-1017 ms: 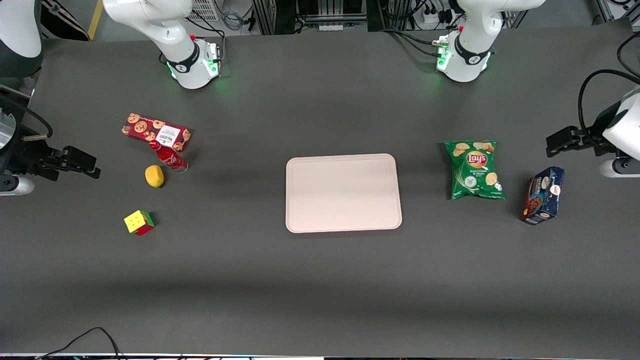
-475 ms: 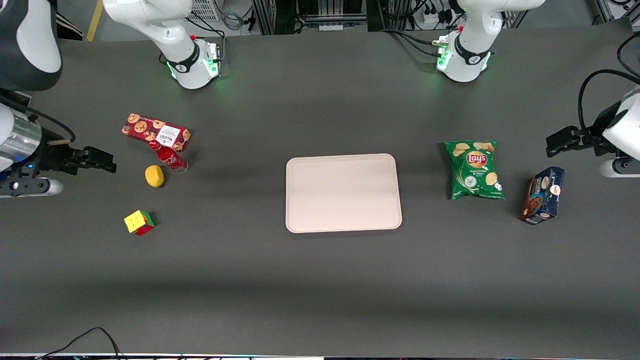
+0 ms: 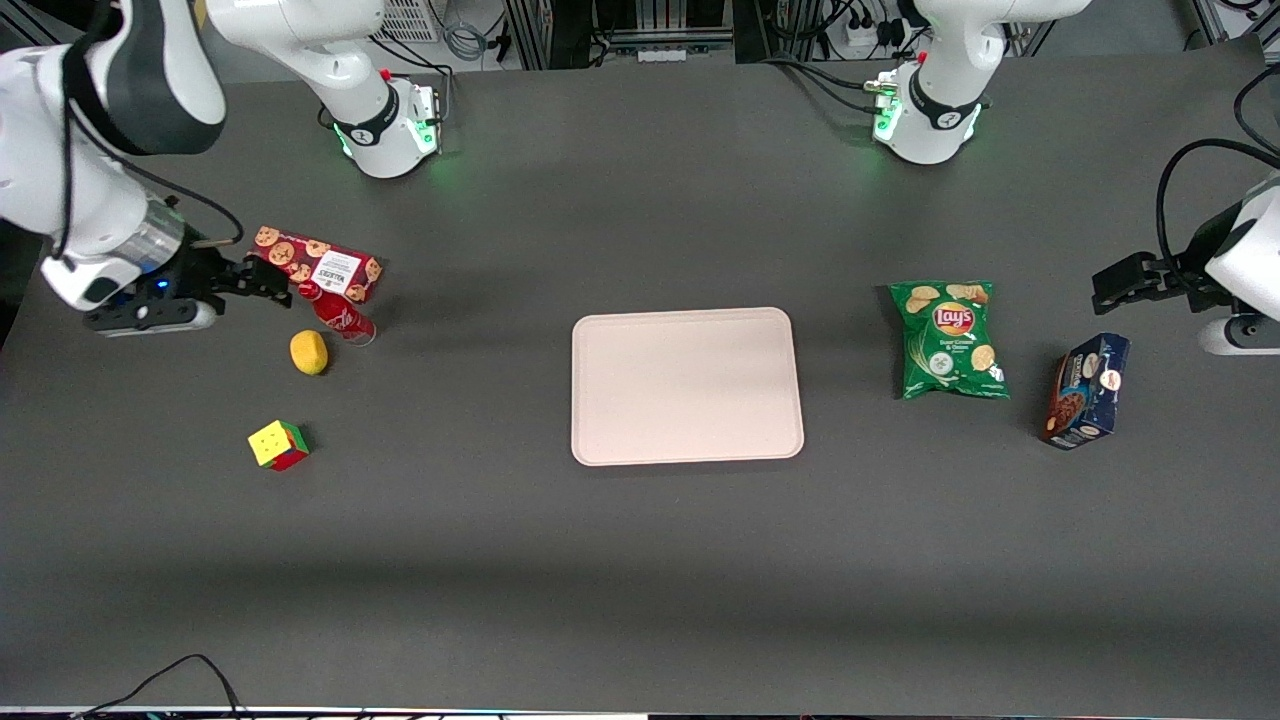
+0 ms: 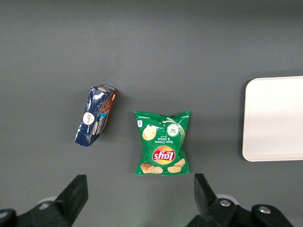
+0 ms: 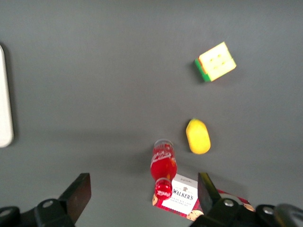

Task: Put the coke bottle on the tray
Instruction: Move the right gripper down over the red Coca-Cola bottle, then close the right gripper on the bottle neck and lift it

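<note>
Open-fingered and holding nothing, the right arm's hand (image 3: 268,284) hangs above the dark surface (image 3: 640,560) at the working arm's end, its two fingers (image 5: 78,191) spread wide; from the wrist view the coke bottle (image 5: 163,168) shows between them. That bottle (image 3: 340,314) lies just beside the hand, red cap and red label with white script, touching or nearly touching a red cookie box (image 3: 312,263) whose white label reads "WALKERS"; the box lies at about eleven o'clock from the bottle. A yellow lemon (image 3: 309,352) sits near the bottle at about seven o'clock, and a colourful puzzle cube (image 3: 278,444) lies nearer the front camera. Well apart from all these, mid-surface, lies the pale tray (image 3: 686,385), nothing on it; toward the parked arm's end lie a green "Lay's" crisp bag (image 3: 948,340) and a dark blue box (image 3: 1086,391), its print too small to read.
</note>
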Motion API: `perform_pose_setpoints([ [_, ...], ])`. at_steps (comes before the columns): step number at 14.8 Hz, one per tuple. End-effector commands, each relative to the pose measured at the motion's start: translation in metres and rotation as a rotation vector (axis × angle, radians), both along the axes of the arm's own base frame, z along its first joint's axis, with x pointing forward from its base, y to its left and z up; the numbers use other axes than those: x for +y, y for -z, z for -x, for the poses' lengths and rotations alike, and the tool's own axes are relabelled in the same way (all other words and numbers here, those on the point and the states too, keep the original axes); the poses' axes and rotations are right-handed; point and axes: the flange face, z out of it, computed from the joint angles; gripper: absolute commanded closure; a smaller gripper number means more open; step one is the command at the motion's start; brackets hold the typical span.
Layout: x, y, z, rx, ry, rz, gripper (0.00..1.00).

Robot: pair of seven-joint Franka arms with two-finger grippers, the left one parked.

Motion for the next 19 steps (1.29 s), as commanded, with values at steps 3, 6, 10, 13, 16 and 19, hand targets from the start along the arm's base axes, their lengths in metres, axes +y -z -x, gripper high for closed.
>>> perform_pose_setpoints([
  [3, -0.001, 0.08, 0.048, -0.055, -0.088, 0.005, 0.0],
  [6, -0.002, 0.109, 0.059, -0.042, -0.101, 0.007, 0.0],
  [10, -0.005, 0.126, 0.07, -0.018, -0.134, 0.035, 0.0],
  [13, -0.013, 0.129, 0.071, -0.015, -0.153, 0.034, 0.0],
  [16, -0.013, 0.14, 0.075, -0.004, -0.157, 0.034, 0.0],
  [19, -0.012, 0.152, 0.078, 0.018, -0.163, 0.035, 0.0],
])
